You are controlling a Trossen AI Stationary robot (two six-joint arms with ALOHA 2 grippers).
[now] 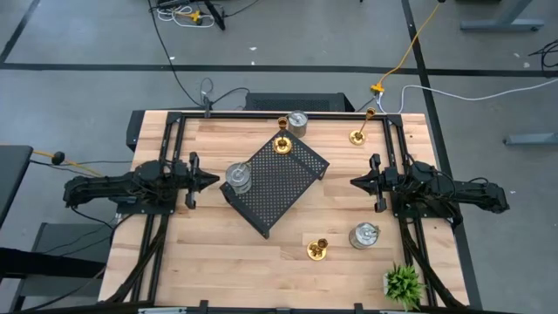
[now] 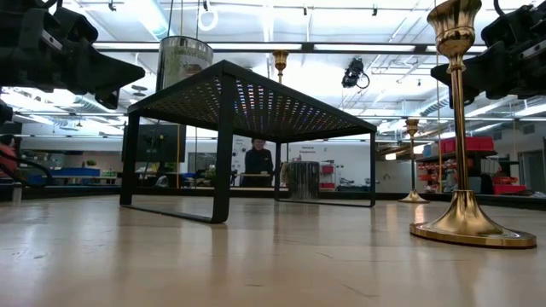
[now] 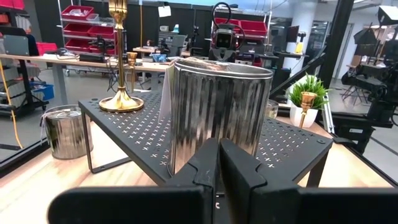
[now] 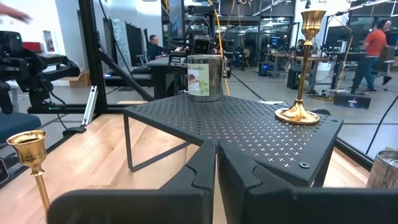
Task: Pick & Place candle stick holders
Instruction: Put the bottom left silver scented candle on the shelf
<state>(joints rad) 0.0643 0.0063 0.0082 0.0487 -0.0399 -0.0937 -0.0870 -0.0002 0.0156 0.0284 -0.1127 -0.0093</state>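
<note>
A black perforated tray (image 1: 277,185) stands on legs in the middle of the table. One silver holder (image 3: 221,112) stands on its left corner and one gold holder (image 4: 303,68) on its far corner. On the table itself stand a silver holder (image 1: 298,122) at the far edge, a gold holder (image 1: 358,135) at the far right, and a gold holder (image 1: 317,250) and a silver holder (image 1: 364,235) at the near right. My left gripper (image 1: 214,180) is shut and level, just left of the tray. My right gripper (image 1: 355,182) is shut and level, right of the tray.
A small green plant (image 1: 403,283) stands at the table's near right corner. Black rails (image 1: 288,113) frame the table's far edge and sides. Bare wood lies near the tray's near left side. A person (image 2: 258,160) stands in the room beyond.
</note>
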